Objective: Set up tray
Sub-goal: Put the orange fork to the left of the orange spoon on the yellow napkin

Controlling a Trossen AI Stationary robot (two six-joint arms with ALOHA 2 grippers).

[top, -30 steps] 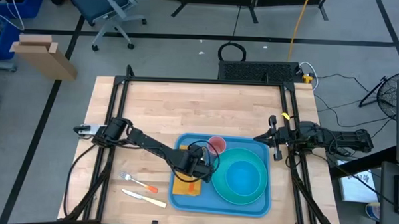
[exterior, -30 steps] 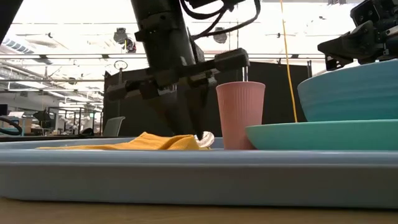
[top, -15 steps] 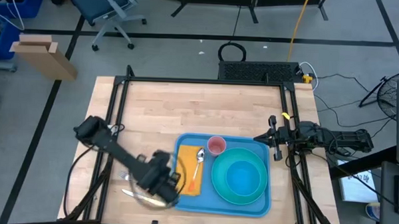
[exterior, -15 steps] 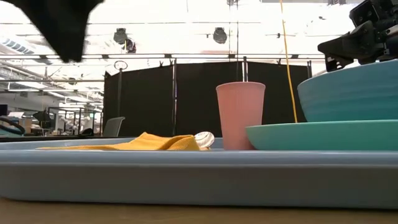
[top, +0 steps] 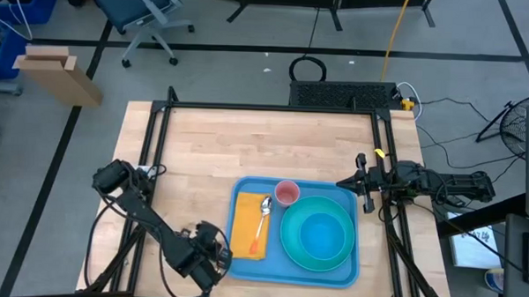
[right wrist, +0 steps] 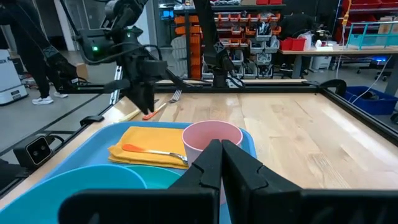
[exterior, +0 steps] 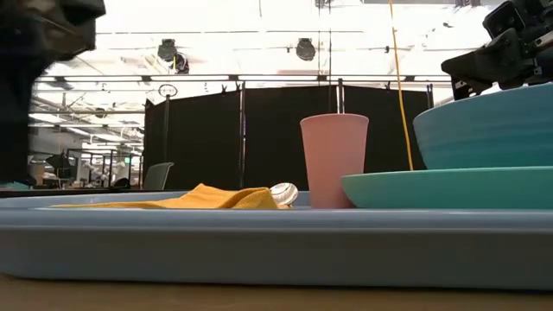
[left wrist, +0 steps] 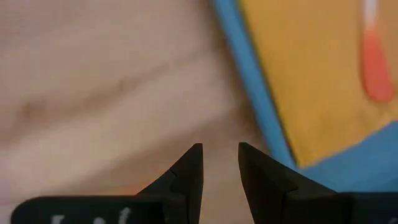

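Observation:
The blue tray (top: 239, 264) lies at the table's near right. On it, a yellow napkin (top: 244, 227) bears a spoon (top: 263, 213) with an orange handle. A pink cup (top: 287, 193) stands behind a teal bowl (top: 317, 234), which sits on a teal plate (exterior: 449, 186). My left gripper (top: 213, 258) points down at bare wood just left of the tray's left rim (left wrist: 249, 87). Its fingers stand slightly apart with nothing between them (left wrist: 221, 158). My right gripper (right wrist: 221, 155) is shut and waits level at the table's right edge (top: 362, 180).
A fork (right wrist: 176, 95) with an orange handle lies on the wood left of the tray, beside my left gripper (right wrist: 146, 102). Black frame rails (top: 155, 136) run along the table's left and right sides. Bare wood spreads over the far half.
My left gripper has left the spot over the napkin on the tray. It has crossed the tray's left rim toward the table's left and near edges and now hangs over bare wood. The spoon stays lying on the napkin.

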